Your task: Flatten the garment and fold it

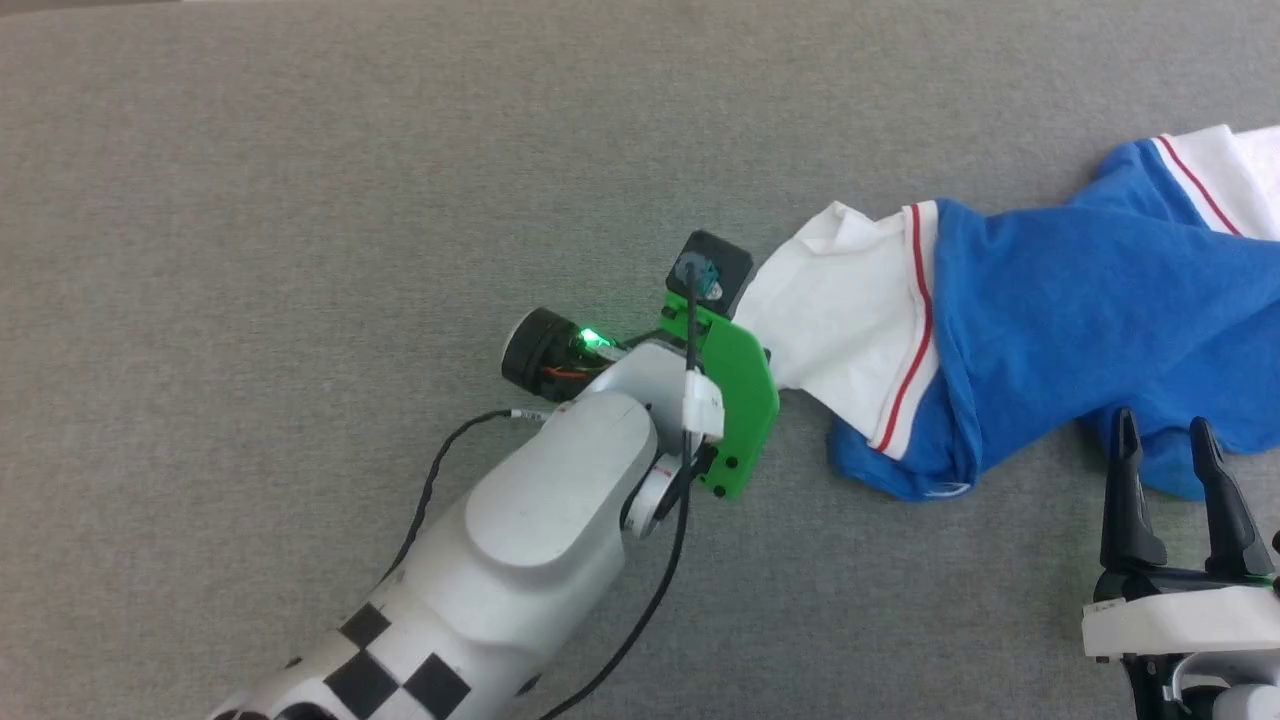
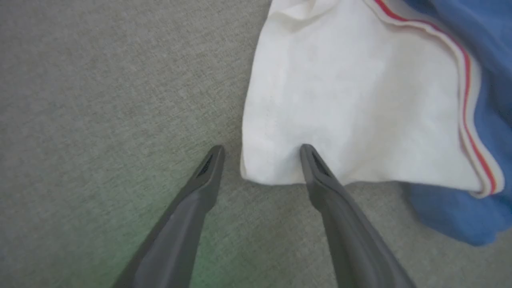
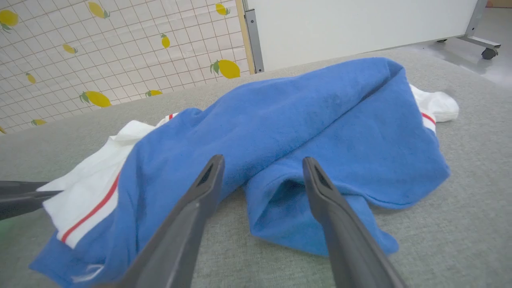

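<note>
"Where the garment [image 1: 1080, 300] lies crumpled on the surface [image 1: 300, 200], how do we stand?"
"Both wide open, empty — our left end effector [image 2: 262, 147] straddles the white sleeve [image 2: 352, 100] corner, our right end effector [image 1: 1162, 420] at the blue edge."

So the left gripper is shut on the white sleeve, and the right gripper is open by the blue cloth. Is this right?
Not quite: the left gripper is open, not shut. The left wrist view shows its jaws apart at a corner of the white sleeve. The right gripper is open by the blue cloth.
</note>
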You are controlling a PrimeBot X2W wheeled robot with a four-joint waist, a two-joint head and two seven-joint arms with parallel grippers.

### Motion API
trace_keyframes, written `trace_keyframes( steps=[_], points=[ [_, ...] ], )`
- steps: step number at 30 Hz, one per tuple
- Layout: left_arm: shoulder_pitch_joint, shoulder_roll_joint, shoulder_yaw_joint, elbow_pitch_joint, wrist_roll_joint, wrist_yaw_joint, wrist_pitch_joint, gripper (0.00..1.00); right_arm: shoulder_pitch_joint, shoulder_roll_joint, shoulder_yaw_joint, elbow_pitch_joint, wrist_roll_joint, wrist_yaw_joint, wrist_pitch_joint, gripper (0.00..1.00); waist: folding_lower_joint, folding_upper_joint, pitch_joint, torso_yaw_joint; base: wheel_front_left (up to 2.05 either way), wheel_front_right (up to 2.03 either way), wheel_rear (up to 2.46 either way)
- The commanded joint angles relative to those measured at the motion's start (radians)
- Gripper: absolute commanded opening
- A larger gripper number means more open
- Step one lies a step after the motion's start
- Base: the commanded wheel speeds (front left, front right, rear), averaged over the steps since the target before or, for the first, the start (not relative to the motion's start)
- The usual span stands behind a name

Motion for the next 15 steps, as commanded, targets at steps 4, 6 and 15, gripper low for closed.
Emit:
trace_keyframes(
  steps=[4, 6, 15],
  points=[
    [-0.009, 0.0, -0.039, 0.069, -0.035, 0.041, 0.003, 1.0, -0.028, 0.001, 0.006, 0.01, 0.011, -0.001, -0.01, 1.0, 0.0, 0.0, 0.021, -0.024, 0.0, 0.0, 0.0],
    [-0.006, 0.0, -0.06, 0.088, -0.056, 0.038, 0.005, 0.0, -0.033, 0.001, 0.007, 0.016, 0.012, -0.001, -0.011, 1.0, 0.0, 0.0, 0.024, -0.029, 0.0, 0.0, 0.0],
    [0.027, 0.0, -0.064, 0.104, -0.186, 0.043, -0.113, 0.0, -0.015, 0.001, -0.011, 0.037, -0.004, -0.001, -0.014, 1.0, 0.0, 0.0, -0.049, 0.002, 0.0, 0.0, 0.0]
  ],
)
